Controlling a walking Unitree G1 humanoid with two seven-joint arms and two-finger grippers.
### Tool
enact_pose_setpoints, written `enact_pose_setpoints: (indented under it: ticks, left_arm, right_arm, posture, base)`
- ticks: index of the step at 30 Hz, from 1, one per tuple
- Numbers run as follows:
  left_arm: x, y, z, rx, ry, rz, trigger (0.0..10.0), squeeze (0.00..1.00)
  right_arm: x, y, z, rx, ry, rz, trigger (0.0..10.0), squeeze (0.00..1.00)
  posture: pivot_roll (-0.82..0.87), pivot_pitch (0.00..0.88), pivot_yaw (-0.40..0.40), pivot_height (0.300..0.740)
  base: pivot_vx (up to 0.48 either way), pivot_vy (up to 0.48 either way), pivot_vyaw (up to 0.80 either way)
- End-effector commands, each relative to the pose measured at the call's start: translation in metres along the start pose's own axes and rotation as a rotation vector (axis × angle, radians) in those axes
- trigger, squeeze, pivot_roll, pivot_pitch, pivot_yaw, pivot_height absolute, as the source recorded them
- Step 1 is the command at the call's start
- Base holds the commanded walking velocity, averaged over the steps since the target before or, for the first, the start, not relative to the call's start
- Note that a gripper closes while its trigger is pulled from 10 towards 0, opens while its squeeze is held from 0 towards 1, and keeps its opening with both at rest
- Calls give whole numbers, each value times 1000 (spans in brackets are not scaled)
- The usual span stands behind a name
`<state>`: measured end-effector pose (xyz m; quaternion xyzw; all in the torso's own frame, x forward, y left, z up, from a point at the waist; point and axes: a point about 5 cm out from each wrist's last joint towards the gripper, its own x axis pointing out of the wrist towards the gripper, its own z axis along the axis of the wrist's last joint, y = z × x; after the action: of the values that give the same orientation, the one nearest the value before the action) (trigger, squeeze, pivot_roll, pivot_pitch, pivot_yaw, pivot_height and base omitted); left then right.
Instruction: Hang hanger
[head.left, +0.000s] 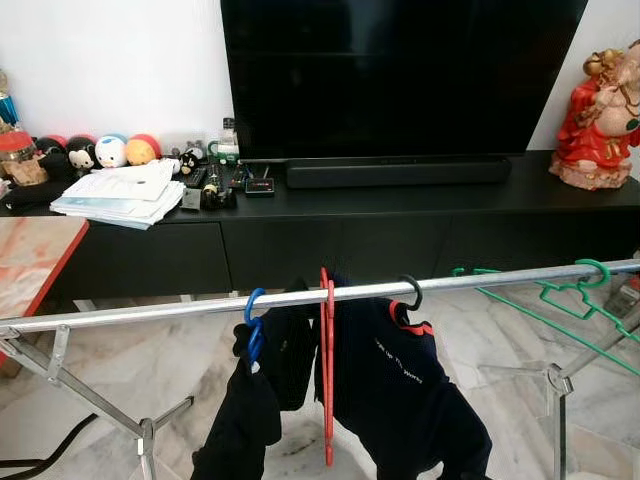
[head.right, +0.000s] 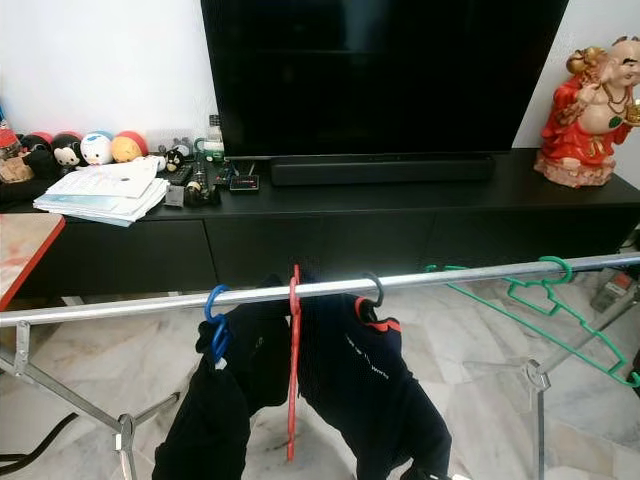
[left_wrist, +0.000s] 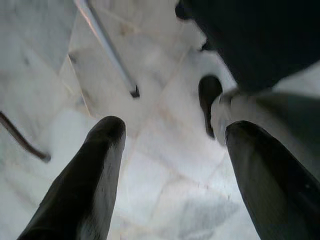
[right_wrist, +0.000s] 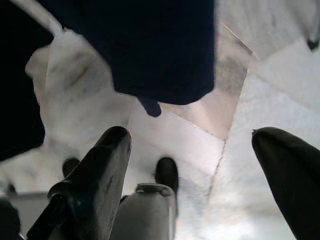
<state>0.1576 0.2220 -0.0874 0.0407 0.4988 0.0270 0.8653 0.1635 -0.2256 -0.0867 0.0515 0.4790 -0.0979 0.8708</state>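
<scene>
The red hanger (head.left: 327, 370) hangs on the metal rail (head.left: 150, 312) between two dark garments. It looks light, stiff and slick; grip its straight side. The left gripper (left_wrist: 170, 165) and right gripper (right_wrist: 195, 170) point at the floor, fingers wide, empty.

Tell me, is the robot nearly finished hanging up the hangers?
Looks close. The blue hanger, red hanger, black hanger and green hanger all hook over the rail. The left gripper and right gripper hang open above the floor, holding nothing. Whether more hangers wait, I can't tell.
</scene>
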Motion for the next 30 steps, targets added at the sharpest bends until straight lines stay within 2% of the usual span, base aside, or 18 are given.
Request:
enact_pose_setpoints:
  ticks: [1, 5, 11, 13, 30]
  left_arm:
    - [0, -1, -3, 18, 8, -8, 10000, 0]
    - [1, -1, -6, 27, 19, -7, 10000, 0]
    - [-5, 25, -21, 28, 50, 19, 10000, 0]
    - [-6, 28, -22, 23, 53, 22, 10000, 0]
    - [-6, 28, -22, 23, 53, 22, 10000, 0]
  right_arm:
    - [0, 0, 0, -80, 13, 27, 10000, 0]
    - [0, -1, -1, -53, 11, 24, 10000, 0]
    - [0, -3, 0, -76, 15, 20, 10000, 0]
    - [-1, -3, -1, -77, 18, 19, 10000, 0]
    - [-1, -3, -1, -77, 18, 19, 10000, 0]
  posture:
    - [49, 0, 18, 740]
    - [39, 0, 20, 740]
    - [53, 0, 13, 740]
    - [58, 0, 10, 740]
    - [58, 0, 10, 740]
  base:
    - [0, 0, 0]
    - [0, 0, 0]
    - [0, 0, 0]
    - [0, 0, 0]
    - [0, 0, 0]
